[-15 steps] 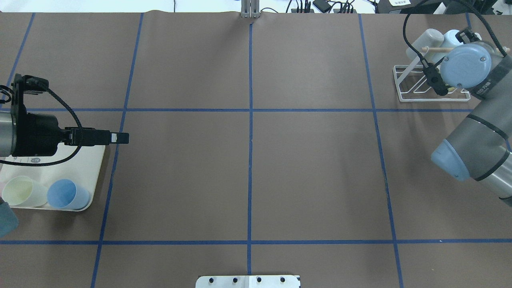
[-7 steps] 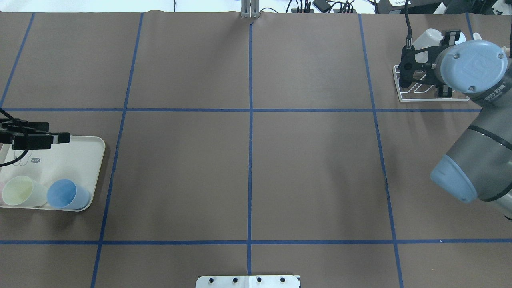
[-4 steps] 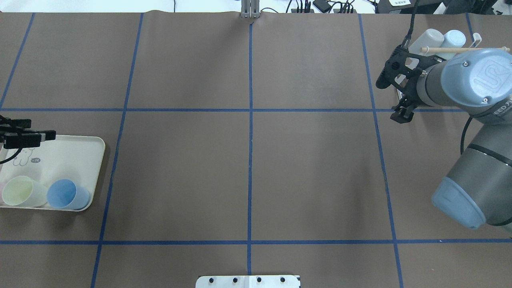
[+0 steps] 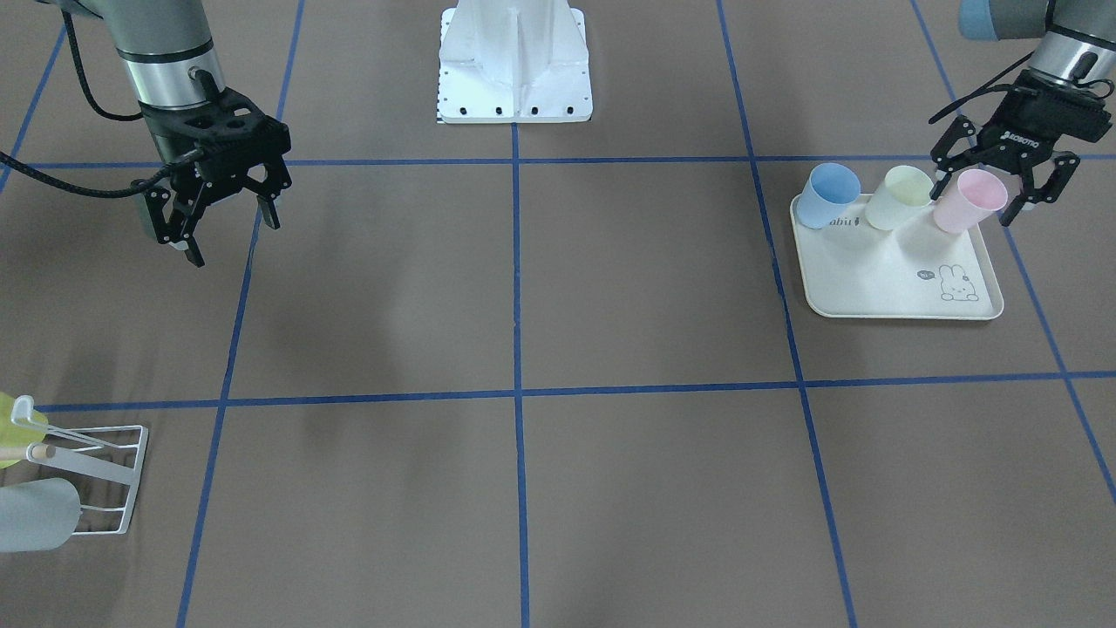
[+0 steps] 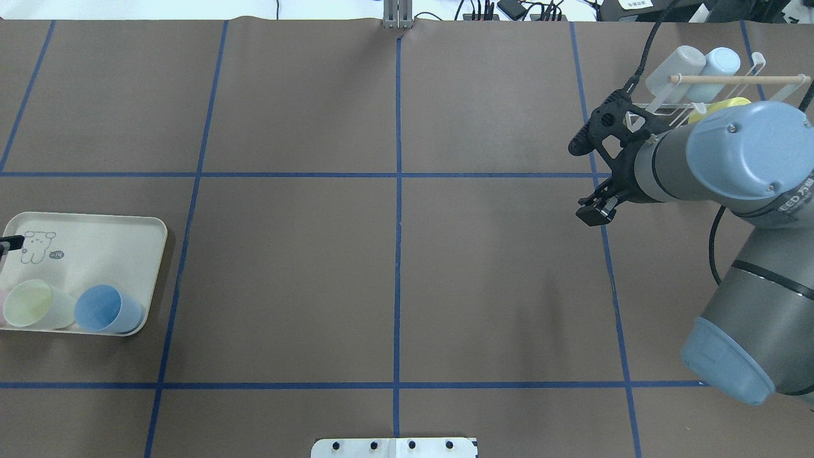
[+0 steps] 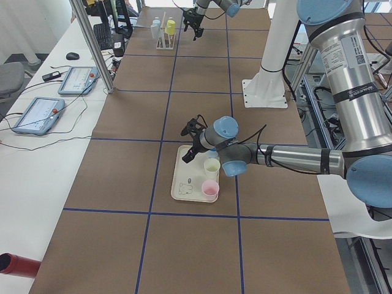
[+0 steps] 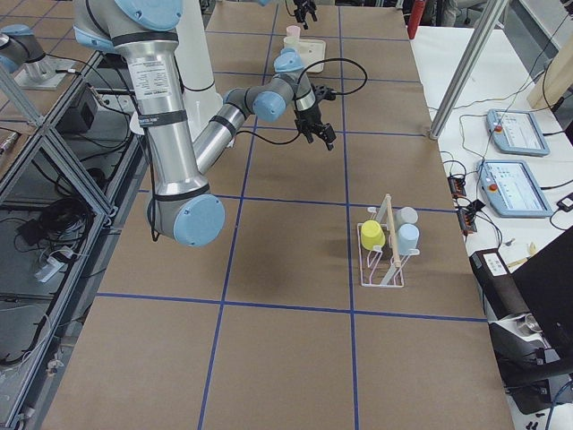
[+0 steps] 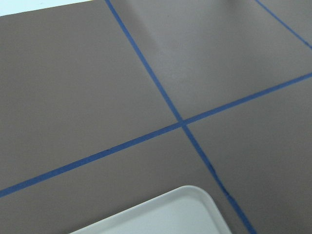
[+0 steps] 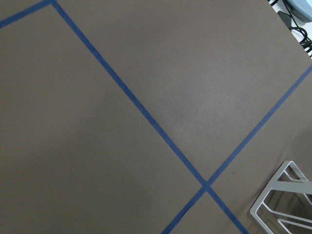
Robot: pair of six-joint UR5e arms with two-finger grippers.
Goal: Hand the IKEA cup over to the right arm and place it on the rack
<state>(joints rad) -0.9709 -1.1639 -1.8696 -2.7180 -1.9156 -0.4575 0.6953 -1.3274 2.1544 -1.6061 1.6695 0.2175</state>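
Left end effector [image 4: 972,199] is held wide open, empty, above tray [image 4: 872,288] (pink cup [image 6: 210,188] nearby); right end effector [image 4: 234,240] likewise spread open, empty, over worktop [image 4: 610,288].

A cream tray [image 5: 108,254] lies on the brown table [image 5: 286,286], and in one corner of the tray there is a small rabbit drawing [image 5: 35,245]. Blue tape lines [image 5: 397,254] divide the table into squares, and one of them runs just beside one side of the tray. On the white bench [image 6: 24,184] well apart from the tray lie two tablets [image 6: 38,115] near each other, a dark mouse [image 6: 72,56] farther from the tray, and a red cylinder [image 6: 18,264] at the bench's near end.
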